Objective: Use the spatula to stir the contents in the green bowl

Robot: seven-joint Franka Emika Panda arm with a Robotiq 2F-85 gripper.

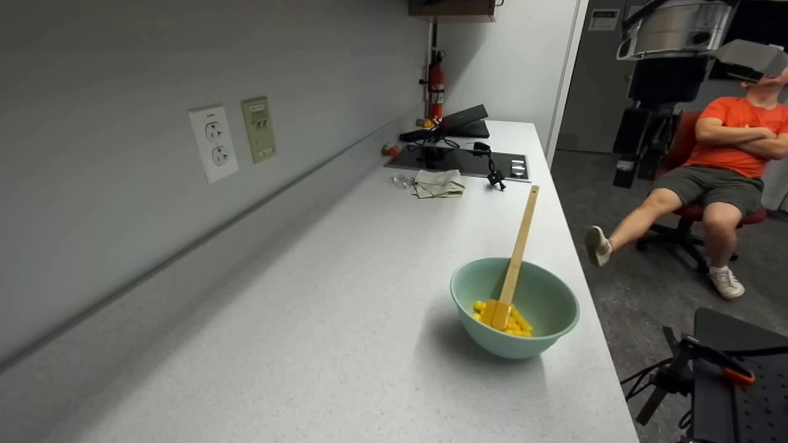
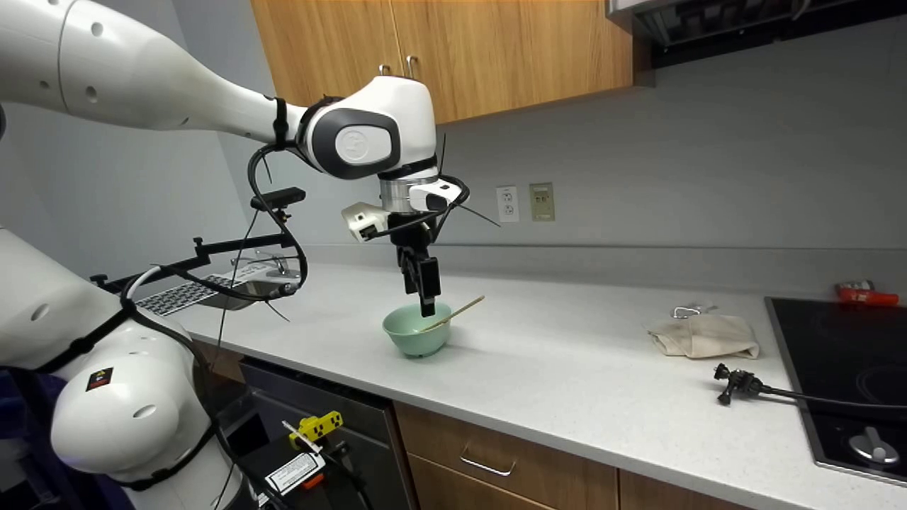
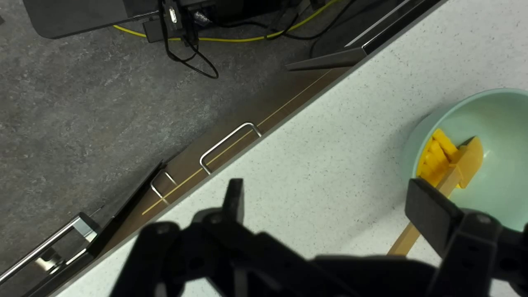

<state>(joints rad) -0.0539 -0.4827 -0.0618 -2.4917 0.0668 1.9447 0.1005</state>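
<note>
gripper (image 3: 332, 206): fingers apart, holding nothing; height over spatula (image 1: 518, 257) hard to judge. spatula leans in green bowl (image 1: 549, 301), head at yellow contents (image 3: 435, 160). step looks like pre-grasp; next, line up, lower, clamp handle.

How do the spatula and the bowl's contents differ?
Form: the spatula is one long utensil; the contents are several small chunks.
Pose: the spatula slopes up and out of the green bowl; the contents lie low inside it.
Colour: the spatula is partly pale wood; the contents are yellow.
Shared: the spatula's head is yellow-orange, close to the contents.
</note>
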